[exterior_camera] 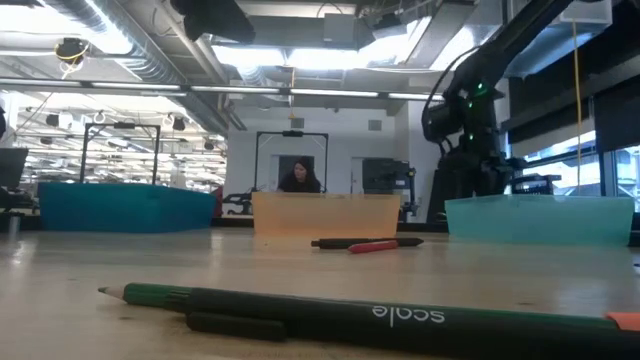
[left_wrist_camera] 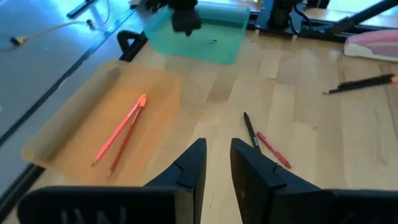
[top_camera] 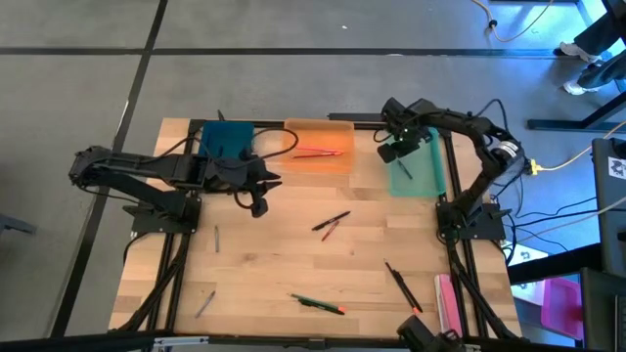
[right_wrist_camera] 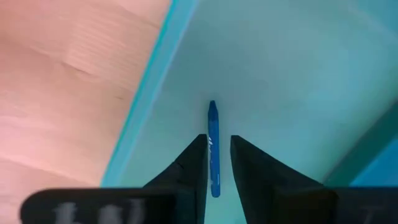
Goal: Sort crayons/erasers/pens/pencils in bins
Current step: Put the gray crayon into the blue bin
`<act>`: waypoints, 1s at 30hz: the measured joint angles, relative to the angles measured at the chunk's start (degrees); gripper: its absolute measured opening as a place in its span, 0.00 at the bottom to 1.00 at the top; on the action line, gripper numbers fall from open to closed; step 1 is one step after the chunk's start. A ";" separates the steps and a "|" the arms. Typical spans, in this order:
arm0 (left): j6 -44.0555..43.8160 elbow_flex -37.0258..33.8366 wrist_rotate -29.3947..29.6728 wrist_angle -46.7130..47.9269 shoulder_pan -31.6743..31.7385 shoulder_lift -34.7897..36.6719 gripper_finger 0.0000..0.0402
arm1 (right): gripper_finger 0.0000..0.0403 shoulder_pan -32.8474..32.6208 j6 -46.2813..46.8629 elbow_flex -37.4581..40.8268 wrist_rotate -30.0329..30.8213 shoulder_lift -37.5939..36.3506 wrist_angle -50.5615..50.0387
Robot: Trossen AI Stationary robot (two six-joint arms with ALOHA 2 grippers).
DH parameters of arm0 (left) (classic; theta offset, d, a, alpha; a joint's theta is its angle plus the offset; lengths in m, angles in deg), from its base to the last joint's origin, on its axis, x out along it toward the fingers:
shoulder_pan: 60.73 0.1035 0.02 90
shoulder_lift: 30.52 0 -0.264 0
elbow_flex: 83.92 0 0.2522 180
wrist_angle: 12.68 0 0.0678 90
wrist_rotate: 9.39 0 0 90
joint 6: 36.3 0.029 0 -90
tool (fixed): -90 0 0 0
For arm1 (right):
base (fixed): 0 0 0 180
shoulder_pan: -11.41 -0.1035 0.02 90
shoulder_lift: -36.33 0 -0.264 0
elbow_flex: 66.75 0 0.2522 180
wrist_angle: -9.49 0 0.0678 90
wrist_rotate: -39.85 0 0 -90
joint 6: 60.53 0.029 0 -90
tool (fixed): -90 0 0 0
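Right end effector (right_wrist_camera: 217, 163) over mint green bin (right_wrist_camera: 298, 68), fingers parted, gripping nothing. Blue crayon (right_wrist_camera: 213, 146) lies between them, long axis along the fingers, tip pointing away.

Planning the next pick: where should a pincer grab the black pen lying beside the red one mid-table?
Probably from straight above, fingers across the shaft of the black pen at the end away from the red pen. It lies flat on the table; the two nearly touch at one end, leaving little finger room there.
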 joint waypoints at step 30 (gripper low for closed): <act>-79.78 0.00 -8.42 32.59 -15.84 -2.33 0.16 | 0.17 -35.87 -16.31 0.00 -14.03 -25.26 16.77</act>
